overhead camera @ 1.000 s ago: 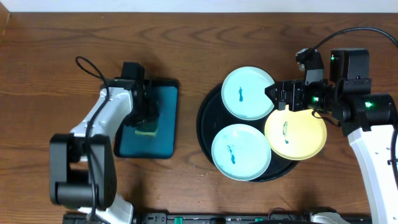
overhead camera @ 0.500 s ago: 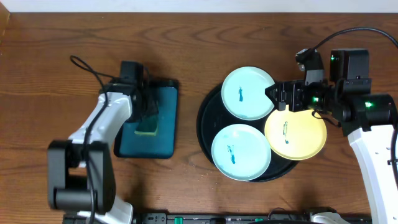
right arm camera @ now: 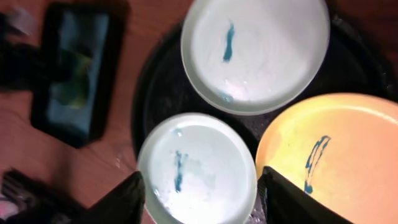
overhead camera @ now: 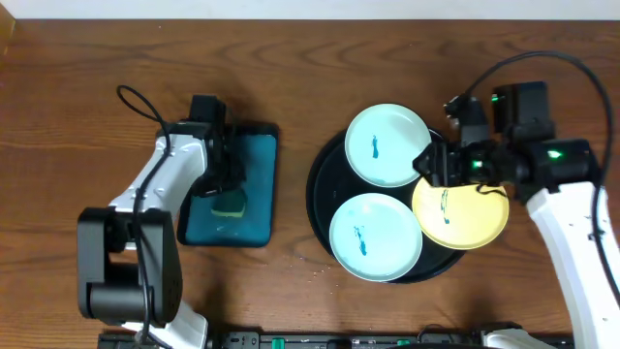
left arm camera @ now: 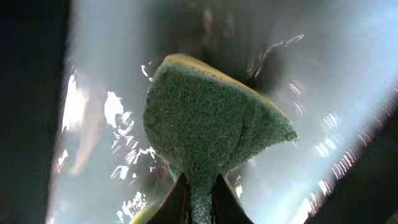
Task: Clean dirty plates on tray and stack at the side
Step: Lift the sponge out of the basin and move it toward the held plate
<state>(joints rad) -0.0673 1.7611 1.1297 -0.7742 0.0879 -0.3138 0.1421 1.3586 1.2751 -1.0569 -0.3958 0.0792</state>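
Looking down, I see three plates on the black tray (overhead camera: 315,189), right of the worktop's middle: two mint ones (overhead camera: 387,145) (overhead camera: 375,237) and a yellow one (overhead camera: 465,215) overhanging the rim toward the right edge, each smeared blue. My right gripper (overhead camera: 433,160) hovers over them, fingers apart. Toward the left edge, the left gripper (left arm camera: 200,199) pinches a sponge (left arm camera: 211,118) over the wet teal tray (overhead camera: 254,194). The table (overhead camera: 87,116) is brown wood, with a pale wall (overhead camera: 291,8) along the far edge.

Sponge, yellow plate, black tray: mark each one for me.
sponge (left arm camera: 211,124), left wrist view, middle of its green face.
yellow plate (overhead camera: 470,221), overhead view, middle of its visible face.
black tray (overhead camera: 320,189), overhead view, bare left part just inside the rim.
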